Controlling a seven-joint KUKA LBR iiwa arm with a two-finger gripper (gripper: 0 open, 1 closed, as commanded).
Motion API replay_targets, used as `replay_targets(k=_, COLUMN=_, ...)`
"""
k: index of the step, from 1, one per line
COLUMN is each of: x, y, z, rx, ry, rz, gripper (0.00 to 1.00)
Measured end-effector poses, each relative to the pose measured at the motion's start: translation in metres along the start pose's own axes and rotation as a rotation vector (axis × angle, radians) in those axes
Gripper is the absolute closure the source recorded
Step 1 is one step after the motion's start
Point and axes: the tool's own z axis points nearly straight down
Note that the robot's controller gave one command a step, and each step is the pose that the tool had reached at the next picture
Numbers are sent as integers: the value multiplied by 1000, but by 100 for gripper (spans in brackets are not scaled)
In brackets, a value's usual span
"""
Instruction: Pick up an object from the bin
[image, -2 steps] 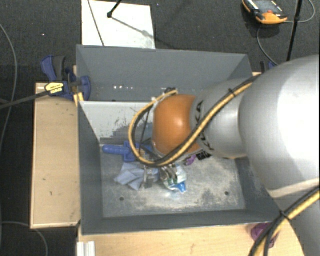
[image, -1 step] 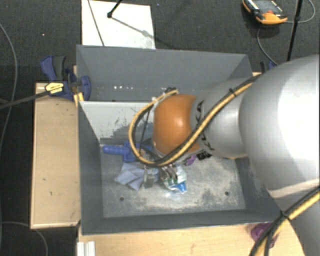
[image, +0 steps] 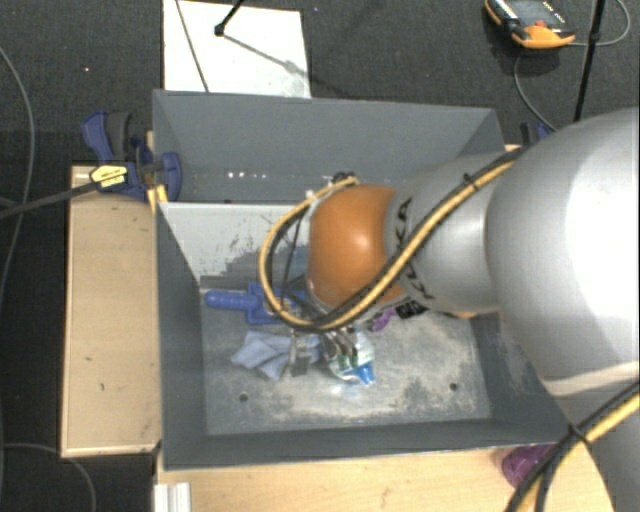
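1. Far left first: the grey bin (image: 185, 330) has a dusty floor that lies mostly bare, and what little is in it sits bunched near the middle.
2. Next along is a blue handled thing (image: 232, 298), lying flat and pointing at the left wall, apart from the gripper. It looks untouched.
3. Just right of that and nearer the front lies a pale-blue crumpled piece (image: 258, 352), flat on the floor.
4. Now the gripper (image: 300, 356): it is low in the bin, right against the crumpled piece's right edge, at floor level or close to it. Whether it is released or clenched, I cannot tell, because the wrist above hides the tip.
5. Right beside it on the other side lies a small white, green and blue thing (image: 352, 365), also on the floor.
6. A purple bit (image: 381, 321) peeks out from under the arm, a little further back.
7. Above all that, the orange cover (image: 345, 250) with its looped cables (image: 275, 250), and the big silver arm (image: 560, 250) coming in from the right.
8. My reading: the reach down into the bin is made, and the likely pick is the crumpled piece or the little coloured thing. Nothing is visibly off the floor, so the grasp is unconfirmed, and the lift out of the bin is all to come.
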Motion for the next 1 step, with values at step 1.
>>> replay_targets(k=1, x=0, y=0, z=-20, rx=0, ry=0, rz=1, gripper=100)
